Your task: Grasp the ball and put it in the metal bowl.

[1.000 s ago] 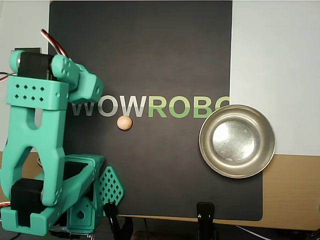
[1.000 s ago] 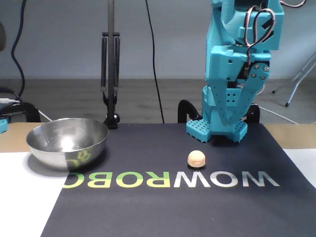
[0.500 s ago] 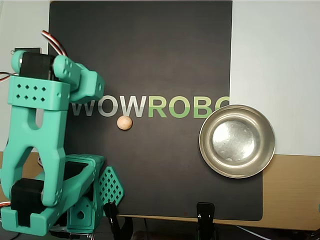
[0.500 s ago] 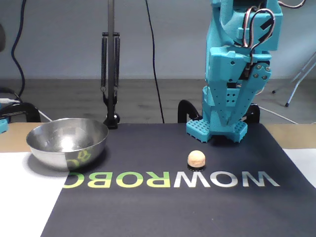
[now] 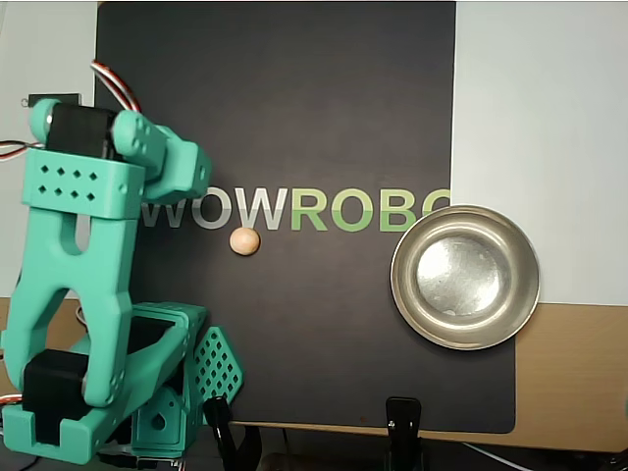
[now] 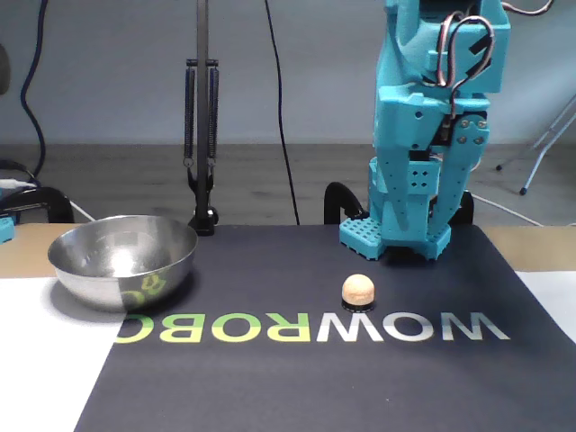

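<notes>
The ball [image 5: 244, 241] is a small tan sphere lying on the black mat just below the "WOW" lettering; it also shows in the fixed view [image 6: 358, 290]. The metal bowl [image 5: 410, 312] stands empty at the mat's right edge in the overhead view, and at the left in the fixed view [image 6: 121, 270]. My teal arm is folded up, with the gripper [image 5: 196, 378] above the mat's left side, well apart from the ball. In the fixed view the gripper [image 6: 396, 243] hangs tip-down above the mat behind the ball. Its jaws look closed and hold nothing.
The black mat [image 5: 294, 118] carries "WOWROBO" lettering. Two black clamps [image 5: 402, 424] grip its near edge. White paper [image 5: 540, 98] lies to the right of the mat. A black spring-arm stand [image 6: 202, 135] rises behind the bowl in the fixed view.
</notes>
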### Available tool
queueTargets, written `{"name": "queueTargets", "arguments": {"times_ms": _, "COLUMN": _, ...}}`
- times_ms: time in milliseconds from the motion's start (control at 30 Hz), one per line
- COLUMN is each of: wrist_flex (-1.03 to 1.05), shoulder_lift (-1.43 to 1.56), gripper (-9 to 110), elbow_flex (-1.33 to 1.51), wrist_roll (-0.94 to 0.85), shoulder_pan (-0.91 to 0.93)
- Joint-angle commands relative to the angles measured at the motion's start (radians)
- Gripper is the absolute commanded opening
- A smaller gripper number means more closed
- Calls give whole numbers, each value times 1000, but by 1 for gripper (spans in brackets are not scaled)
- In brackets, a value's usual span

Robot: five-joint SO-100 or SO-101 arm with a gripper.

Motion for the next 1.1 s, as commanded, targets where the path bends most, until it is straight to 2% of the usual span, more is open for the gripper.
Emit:
{"name": "queueTargets", "arguments": {"times_ms": 0, "wrist_flex": -11, "shoulder_lift": 15, "gripper": 29, "elbow_flex": 0, "wrist_roll": 5, "shoulder_pan": 0}}
{"name": "queueTargets", "arguments": {"times_ms": 300, "wrist_flex": -126, "shoulder_lift": 58, "gripper": 30, "elbow_flex": 83, "wrist_roll": 3, "shoulder_pan": 28}}
{"name": "queueTargets", "arguments": {"times_ms": 700, "wrist_flex": -114, "shoulder_lift": 155, "gripper": 30, "elbow_flex": 207, "wrist_roll": 6, "shoulder_pan": 34}}
{"name": "queueTargets", "arguments": {"times_ms": 1067, "wrist_flex": -114, "shoulder_lift": 253, "gripper": 30, "elbow_flex": 307, "wrist_roll": 5, "shoulder_pan": 110}}
